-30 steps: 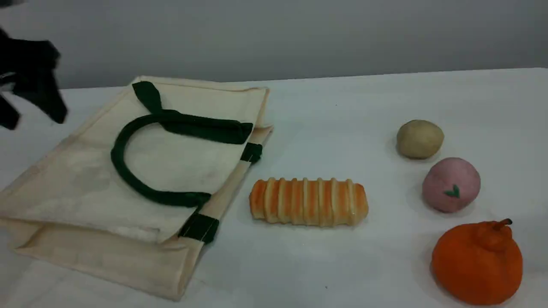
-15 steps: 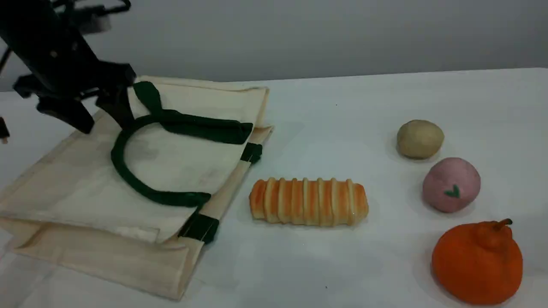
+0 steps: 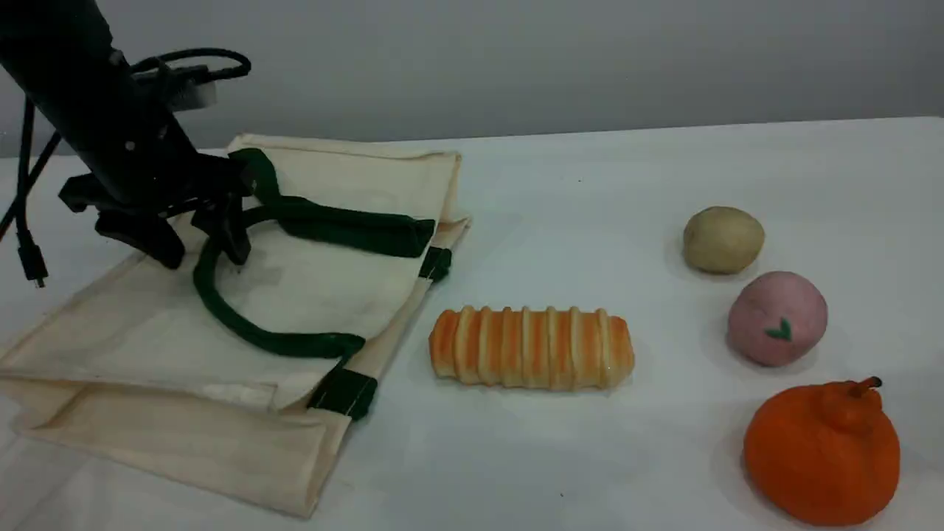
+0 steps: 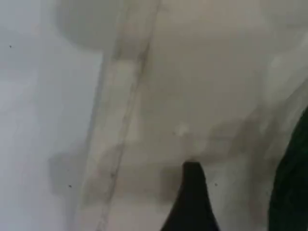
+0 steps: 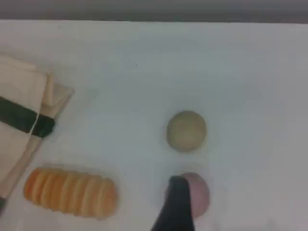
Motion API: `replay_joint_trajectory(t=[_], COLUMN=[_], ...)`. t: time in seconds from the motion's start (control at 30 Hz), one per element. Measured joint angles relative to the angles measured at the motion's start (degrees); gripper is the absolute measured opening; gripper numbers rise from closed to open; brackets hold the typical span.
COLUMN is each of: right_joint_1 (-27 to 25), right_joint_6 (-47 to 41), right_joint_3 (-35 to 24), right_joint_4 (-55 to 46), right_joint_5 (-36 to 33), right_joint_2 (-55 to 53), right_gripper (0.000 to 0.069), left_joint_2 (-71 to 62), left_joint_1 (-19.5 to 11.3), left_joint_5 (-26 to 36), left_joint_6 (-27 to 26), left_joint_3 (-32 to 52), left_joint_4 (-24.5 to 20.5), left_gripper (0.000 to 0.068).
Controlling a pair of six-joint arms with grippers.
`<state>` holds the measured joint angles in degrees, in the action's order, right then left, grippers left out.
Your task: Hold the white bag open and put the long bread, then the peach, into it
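Observation:
The white bag (image 3: 310, 284) lies flat on the table's left half, its dark green handle (image 3: 251, 339) looped on top. My left gripper (image 3: 200, 252) is open and down on the bag's upper left, one finger on either side of the handle's curve. The left wrist view shows one fingertip (image 4: 192, 202) over the bag's canvas (image 4: 192, 96), with the green strap (image 4: 293, 183) at the right edge. The long bread (image 3: 531, 348) lies right of the bag and the peach (image 3: 776, 317) sits far right. The right wrist view looks down on the bread (image 5: 70, 192) and the peach (image 5: 199, 195), with one fingertip (image 5: 175, 207) and nothing in it.
A tan ball (image 3: 723, 240) sits just behind the peach and a large orange fruit (image 3: 821, 451) in front of it. A cable with a loose plug (image 3: 31, 258) hangs from the left arm. The right arm is outside the scene view.
My left arm swung in from the left edge, dropped onto the bag and now straddles the handle. The handle's curve has shifted slightly. The bread and fruits have not moved.

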<state>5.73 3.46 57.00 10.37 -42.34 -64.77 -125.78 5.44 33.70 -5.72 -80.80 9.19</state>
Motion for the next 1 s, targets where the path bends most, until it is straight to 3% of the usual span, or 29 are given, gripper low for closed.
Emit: replay_joint_trajectory(t=[0.1,0.3,0.43,0.63,1.0], right_joint_1=[0.0,0.0,0.0,0.0,0.0], right_joint_6=[0.0,0.0,0.0,0.0,0.0], right_joint_3=[0.0,0.0,0.0,0.0,0.0], right_joint_4=[0.0,0.0,0.0,-0.1,-0.1], right_joint_5=[0.1,-0.1,-0.1,-0.1,-0.1], right_joint_2=[0.0,0.1,0.1,0.1,0.1], right_gripper=[0.059,0.059,0.059,0.059,0.059], left_joint_2=[0.0,-0.8,-1.6,-0.7,2.4], left_joint_1=[0.0,0.0,0.0,0.0,-0.1], left_joint_5=[-0.4,-1.2,-1.2,1.5,21.5], left_joint_6=[0.0,0.0,0.0,-3.7,-8.4], left_joint_3=[0.0,0.0,0.0,-1.7,-16.4], left_joint_4=[0.0,0.2,0.2,0.1,0.0], left_gripper=[0.0447,0.0215,0.0103,0.0098,0.0098])
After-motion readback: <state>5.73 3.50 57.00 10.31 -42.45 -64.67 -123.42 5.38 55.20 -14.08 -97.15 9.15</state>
